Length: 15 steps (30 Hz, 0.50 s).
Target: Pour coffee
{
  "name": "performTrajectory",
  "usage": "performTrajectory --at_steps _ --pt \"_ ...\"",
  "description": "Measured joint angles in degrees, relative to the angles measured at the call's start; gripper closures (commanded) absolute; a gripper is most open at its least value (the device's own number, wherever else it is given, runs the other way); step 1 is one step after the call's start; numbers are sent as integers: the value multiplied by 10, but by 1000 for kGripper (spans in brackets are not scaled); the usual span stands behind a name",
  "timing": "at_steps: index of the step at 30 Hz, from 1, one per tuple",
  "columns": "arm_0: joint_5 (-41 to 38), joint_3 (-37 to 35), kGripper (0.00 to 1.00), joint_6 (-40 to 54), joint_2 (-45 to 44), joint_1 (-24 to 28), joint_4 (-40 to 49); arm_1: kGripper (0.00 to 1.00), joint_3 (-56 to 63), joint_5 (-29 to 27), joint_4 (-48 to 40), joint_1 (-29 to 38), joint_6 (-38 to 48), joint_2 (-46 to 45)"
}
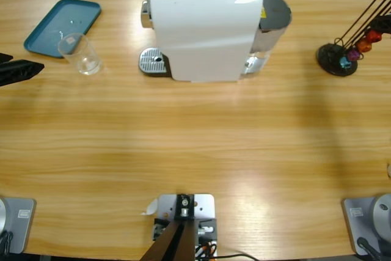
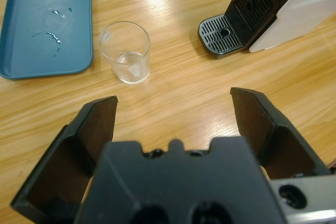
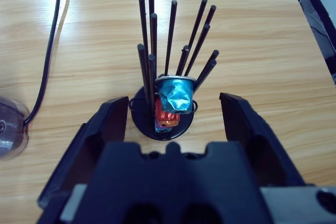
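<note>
**Both end effectors open, cup and capsules ahead of them**

We see the wooden tabletop point(image 1: 195, 145) carrying a white coffee machine point(image 1: 204, 29), ahead and to the right of the left end effector point(image 2: 176, 111), drip tray point(image 2: 223, 35) facing it. A teal tray point(image 2: 47, 24) lies ahead to its left. The clear cup point(image 2: 126, 53) stands just beside that tray, straight ahead of the spread, empty jaws. The right end effector point(image 3: 173, 116), also spread and empty, faces a black capsule rack point(image 3: 163, 114) holding a blue capsule point(image 3: 176, 95).
</note>
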Motion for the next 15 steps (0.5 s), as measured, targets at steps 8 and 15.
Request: performTrajectory --at_steps 8,15 --pt "0 0 69 0 0 0 0 577 0 -7 0 -8 0 0" --pt "0 0 69 0 0 0 0 976 0 -7 0 -10 0 0"
